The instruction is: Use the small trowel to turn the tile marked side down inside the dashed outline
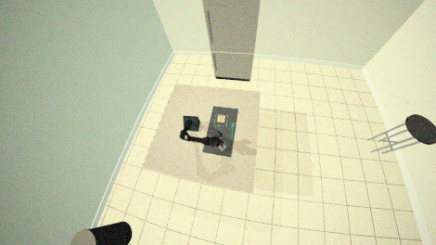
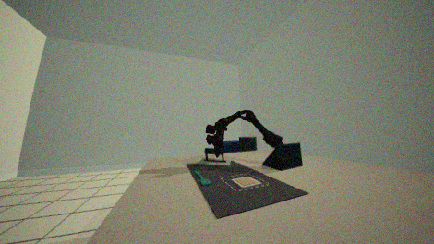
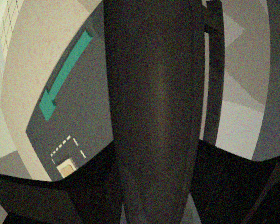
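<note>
The tile (image 1: pixel 222 119) (image 2: pixel 247 182) (image 3: pixel 67 169) is pale with a tan square on its upper face and lies flat inside the dashed outline (image 3: pixel 61 145). Whether that tan square is its marked side I cannot tell. My gripper (image 1: pixel 220 142) (image 2: pixel 217 151) (image 3: pixel 150 139) is shut on the small trowel's dark handle (image 3: pixel 158 90). The trowel's flat grey blade (image 1: pixel 224 148) (image 2: pixel 216 162) is roughly level and low over the mat's end away from the tile. Whether the blade touches the mat I cannot tell. The handle hides much of the wrist view.
A green tool (image 1: pixel 233 130) (image 2: pixel 202 178) (image 3: pixel 68 70) lies along one long edge of the dark mat (image 1: pixel 224 135) (image 2: pixel 226 202) (image 3: pixel 93 82), beside the tile. The arm's black base (image 2: pixel 285 156) stands on the table (image 2: pixel 138 210). A dark blue box (image 2: pixel 232 146) is behind the arm.
</note>
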